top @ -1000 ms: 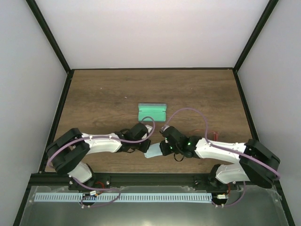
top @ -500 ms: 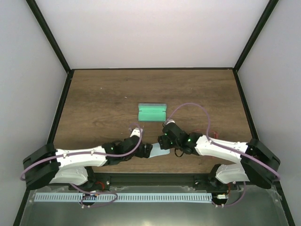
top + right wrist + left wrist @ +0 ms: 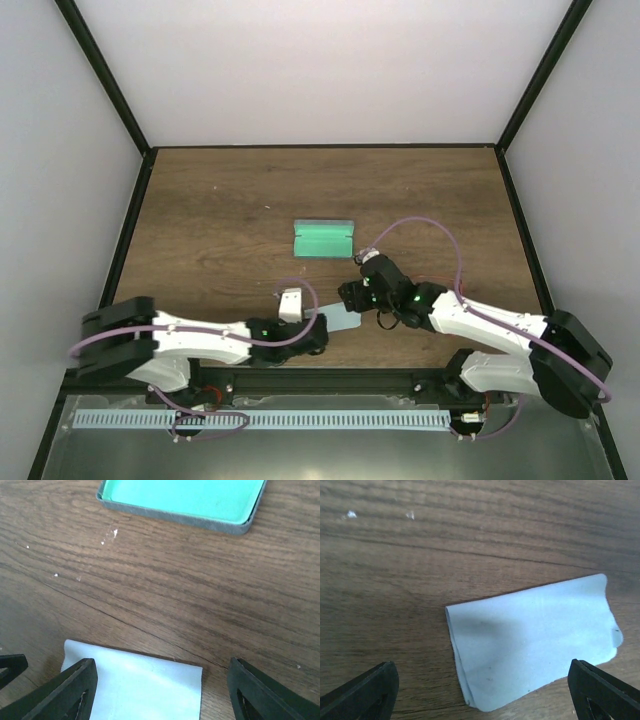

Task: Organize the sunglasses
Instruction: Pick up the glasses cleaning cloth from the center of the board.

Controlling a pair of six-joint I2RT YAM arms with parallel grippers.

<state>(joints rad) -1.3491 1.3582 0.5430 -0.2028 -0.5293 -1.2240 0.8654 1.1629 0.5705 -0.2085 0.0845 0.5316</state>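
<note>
Open wide on the left gripper [image 3: 480, 667], straddling a folded pale blue cloth [image 3: 535, 635]. Parted too on the right gripper [image 3: 161, 664], above that cloth's edge, green-lined case [image 3: 185, 500] open beyond the fingertips. Can make out the sunglasses only faintly in the overhead view

1. I can pick out the thin red wire-frame sunglasses [image 3: 445, 285] only in the overhead view, as a faint red sliver on the wooden table [image 3: 220, 200].
2. They lie right of centre, tucked against the right arm [image 3: 480, 322], which covers most of them.
3. I cannot tell whether they are folded.
</note>
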